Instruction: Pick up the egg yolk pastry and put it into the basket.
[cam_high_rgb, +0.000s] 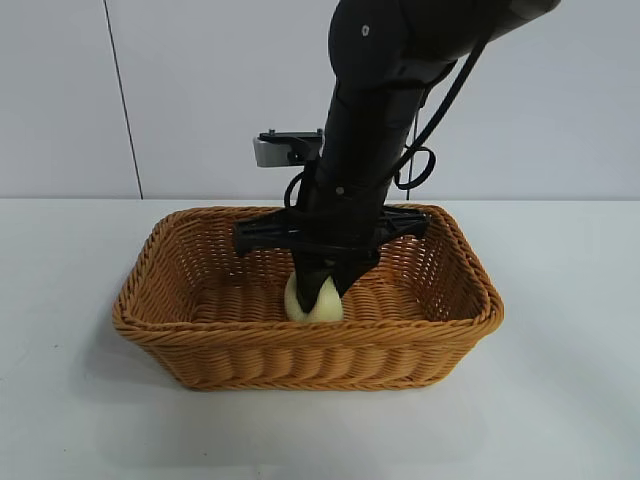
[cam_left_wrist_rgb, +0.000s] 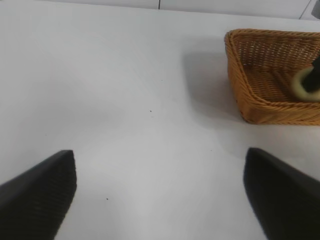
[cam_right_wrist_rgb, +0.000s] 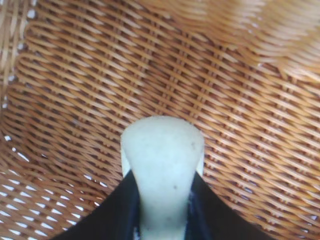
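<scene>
Pastry reaches the basket, release pending

The right claw (cam_high_rgb: 322, 288), reaching down inside the basket (cam_high_rgb: 170, 335) near its middle, grips the egg yolk pastry (cam_high_rgb: 313, 303) at the woven floor; next, seemingly, spreading and lifting clear. The left claw (cam_left_wrist_rgb: 160, 192) idles gaping above the desk (cam_left_wrist_rgb: 125, 90).

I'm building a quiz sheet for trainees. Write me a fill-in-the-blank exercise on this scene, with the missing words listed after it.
1. The egg yolk pastry sits between the fingers of the ____ gripper.
2. That gripper reaches down inside the ____, and the pastry is low over its woven floor.
3. The left gripper hangs with its jaws ____ over the bare table, beside the basket.

Missing words: right; basket; open
</scene>
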